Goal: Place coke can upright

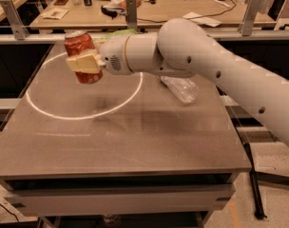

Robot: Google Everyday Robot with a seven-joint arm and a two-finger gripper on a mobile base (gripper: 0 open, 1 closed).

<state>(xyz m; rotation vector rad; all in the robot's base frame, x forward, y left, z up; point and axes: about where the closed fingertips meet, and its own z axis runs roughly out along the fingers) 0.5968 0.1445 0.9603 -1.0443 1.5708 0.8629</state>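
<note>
The red coke can (pixel 81 45) is held nearly upright, silver top up, above the left part of the grey table (pixel 120 141). My gripper (pixel 83 63) is shut on the coke can around its middle, its cream fingers (pixel 80 63) crossing the can's front. The white arm reaches in from the right. The can hangs over the ring of light on the table, a little above the surface.
A clear plastic water bottle (pixel 181 88) lies on its side at the table's right, partly behind my arm. A green bag (pixel 120 33) peeks out behind the wrist. A cluttered wooden desk (pixel 149 4) stands beyond the table. The table's front edge is near.
</note>
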